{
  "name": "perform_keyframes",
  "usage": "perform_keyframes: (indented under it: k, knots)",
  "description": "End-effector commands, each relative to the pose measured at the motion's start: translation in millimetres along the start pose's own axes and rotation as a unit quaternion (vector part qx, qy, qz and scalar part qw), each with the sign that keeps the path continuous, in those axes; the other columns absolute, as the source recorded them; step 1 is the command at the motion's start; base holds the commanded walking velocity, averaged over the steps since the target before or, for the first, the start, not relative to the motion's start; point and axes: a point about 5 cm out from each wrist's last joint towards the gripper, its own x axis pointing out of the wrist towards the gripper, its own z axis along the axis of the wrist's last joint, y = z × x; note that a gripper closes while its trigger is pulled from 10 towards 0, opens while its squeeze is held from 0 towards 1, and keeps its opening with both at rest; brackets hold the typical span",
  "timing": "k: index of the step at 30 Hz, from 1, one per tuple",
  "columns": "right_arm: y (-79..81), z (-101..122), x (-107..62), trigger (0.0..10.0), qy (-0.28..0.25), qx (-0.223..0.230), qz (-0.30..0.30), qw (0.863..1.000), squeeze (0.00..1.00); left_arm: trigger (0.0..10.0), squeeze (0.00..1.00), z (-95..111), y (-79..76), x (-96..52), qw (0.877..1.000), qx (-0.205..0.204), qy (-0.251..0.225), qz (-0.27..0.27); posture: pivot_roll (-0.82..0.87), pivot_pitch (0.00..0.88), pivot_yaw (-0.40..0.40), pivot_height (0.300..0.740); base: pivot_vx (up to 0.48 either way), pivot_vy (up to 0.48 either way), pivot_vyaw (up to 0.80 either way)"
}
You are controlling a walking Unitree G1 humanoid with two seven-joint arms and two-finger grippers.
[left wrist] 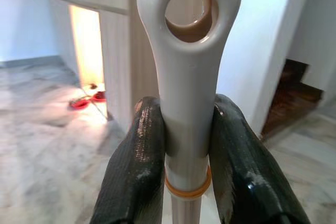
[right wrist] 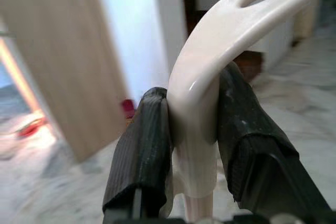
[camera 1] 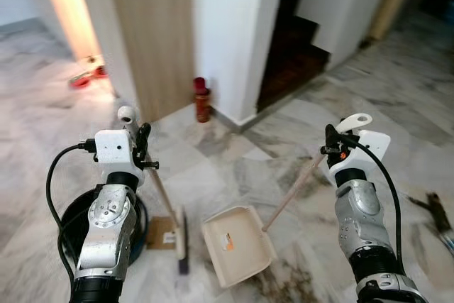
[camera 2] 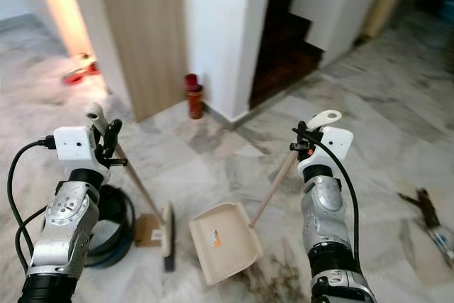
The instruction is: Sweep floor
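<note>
My left gripper (camera 1: 142, 138) is shut on the white top end of the broom handle (left wrist: 188, 77). The handle slants down to the broom head (camera 1: 182, 241), which rests on the marble floor beside a small brown scrap (camera 1: 162, 233). My right gripper (camera 1: 331, 140) is shut on the cream loop grip of the dustpan handle (right wrist: 210, 66). Its wooden stick (camera 1: 293, 192) runs down to the cream dustpan (camera 1: 237, 245), lying on the floor just right of the broom head with an orange bit inside. Dark marble veining shows on the floor in front of the pan.
A black round base with a cable (camera 1: 138, 225) sits under my left arm. A red canister (camera 1: 202, 99) stands by the white wall corner. A dark staircase (camera 1: 292, 51) opens behind it. Red items (camera 1: 86, 76) lie near the lit doorway. Debris (camera 1: 436, 211) lies at the far right.
</note>
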Motion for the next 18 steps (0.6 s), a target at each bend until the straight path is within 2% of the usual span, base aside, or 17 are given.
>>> perform_keyframes:
  k: [1, 3, 10, 18]
  knots:
    - [-3.0, 12, 3.6, 10.0, -0.027, 0.005, -0.006, 1.000, 0.00, 10.0, 0.00, 14, -3.0, 5.1, 0.999, 0.002, -0.035, -0.005, 0.02, 0.000, -0.055, 0.740, 0.000, 0.000, 0.00]
    - [-3.2, 12, 3.5, 10.0, -0.026, 0.007, -0.006, 1.000, 0.00, 10.0, 0.00, 16, -3.7, 5.5, 0.999, 0.002, -0.038, -0.007, 0.02, 0.000, -0.055, 0.740, 0.000, 0.000, 0.00]
    - [-4.7, 11, 2.9, 10.0, -0.024, 0.009, -0.011, 1.000, 0.00, 10.0, 0.00, 48, -14.8, 16.0, 0.995, 0.000, -0.092, -0.036, 0.03, 0.000, -0.053, 0.740, 0.000, 0.000, 0.00]
    - [-4.4, 9, 1.9, 10.0, -0.023, 0.013, -0.014, 1.000, 0.00, 10.0, 0.00, 55, -12.7, 19.1, 0.994, 0.017, -0.099, -0.050, 0.03, 0.000, -0.049, 0.740, 0.000, 0.000, 0.00]
